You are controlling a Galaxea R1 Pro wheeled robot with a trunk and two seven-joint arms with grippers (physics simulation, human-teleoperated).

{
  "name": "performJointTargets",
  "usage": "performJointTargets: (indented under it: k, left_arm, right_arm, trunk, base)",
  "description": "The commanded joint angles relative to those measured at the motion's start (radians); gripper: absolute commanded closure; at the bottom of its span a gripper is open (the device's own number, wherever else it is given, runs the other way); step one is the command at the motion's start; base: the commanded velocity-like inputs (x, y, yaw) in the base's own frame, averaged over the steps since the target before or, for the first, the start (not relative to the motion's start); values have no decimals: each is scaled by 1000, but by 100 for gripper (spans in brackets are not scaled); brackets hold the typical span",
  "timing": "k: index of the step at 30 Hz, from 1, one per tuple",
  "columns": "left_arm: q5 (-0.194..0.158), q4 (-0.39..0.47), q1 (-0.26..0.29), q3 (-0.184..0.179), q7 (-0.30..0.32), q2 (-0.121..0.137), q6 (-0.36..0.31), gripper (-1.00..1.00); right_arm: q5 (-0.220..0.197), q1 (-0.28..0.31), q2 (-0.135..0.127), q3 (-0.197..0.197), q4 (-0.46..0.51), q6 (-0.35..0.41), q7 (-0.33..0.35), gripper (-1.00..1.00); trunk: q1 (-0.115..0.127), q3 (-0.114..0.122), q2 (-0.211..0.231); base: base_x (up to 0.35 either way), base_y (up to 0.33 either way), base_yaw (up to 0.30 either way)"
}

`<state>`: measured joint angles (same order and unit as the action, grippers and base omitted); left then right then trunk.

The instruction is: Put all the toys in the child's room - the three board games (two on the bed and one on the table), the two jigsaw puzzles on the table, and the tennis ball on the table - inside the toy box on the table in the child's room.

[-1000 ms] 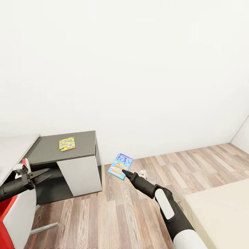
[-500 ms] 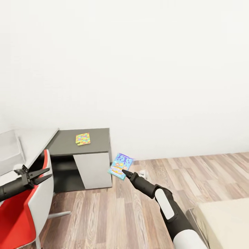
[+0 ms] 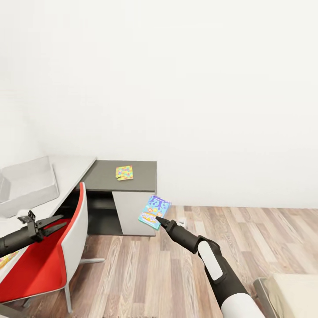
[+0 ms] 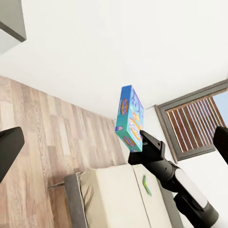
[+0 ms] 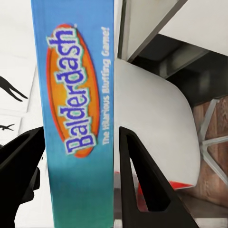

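a furnished bedroom in a home, rendered in simulation: plain white walls and a wood-plank floor (image 3: pixel 176 265). at the left of the head view a pale grey desk (image 3: pixel 73 170) meets a low dark grey cabinet (image 3: pixel 132 176), with a red and white chair (image 3: pixel 53 256) drawn up. a cream-covered bed (image 4: pixel 118 199) lies under a slatted window (image 4: pixel 194 123).

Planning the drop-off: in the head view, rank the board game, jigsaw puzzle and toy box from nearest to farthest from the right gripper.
1. Board game, clamped in the right gripper.
2. Jigsaw puzzle, on the dark cabinet beyond.
3. Toy box, far left on the table.
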<state>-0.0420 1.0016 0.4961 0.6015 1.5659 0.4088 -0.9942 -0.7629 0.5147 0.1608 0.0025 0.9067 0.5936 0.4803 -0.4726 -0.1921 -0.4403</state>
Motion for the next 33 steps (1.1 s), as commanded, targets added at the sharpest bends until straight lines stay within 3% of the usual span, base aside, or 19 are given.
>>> performJointTargets:
  k: [1,5,10,21,33]
  left_arm:
    - [1,0,1,2,5,0,-11,-100]
    - [0,-1,1,8,5,-1,-10,-100]
    - [-1,-1,1,9,5,-1,-11,-100]
    - [0,-1,1,9,5,-2,-11,-100]
    - [1,-1,1,10,5,-3,-9,-100]
  right_arm:
    - [-10,1,0,-1,1,8,-1,100]
    - [-10,1,0,3,0,8,-1,100]
    - [-10,1,0,36,1,6,-2,100]
    - [-10,1,-1,43,1,4,-1,100]
    - [-11,1,-1,45,1,-36,-2,100]
  trunk:
    - [0,-3,-2]
    - [0,-6,-2]
    - [0,-10,-2]
    - [0,-19,-2]
    - [0,-23,-2]
  base:
    - [0,0,272]
    - [0,0,273]
    - [0,0,273]
    - [14,0,272]
    - [278,0,108]
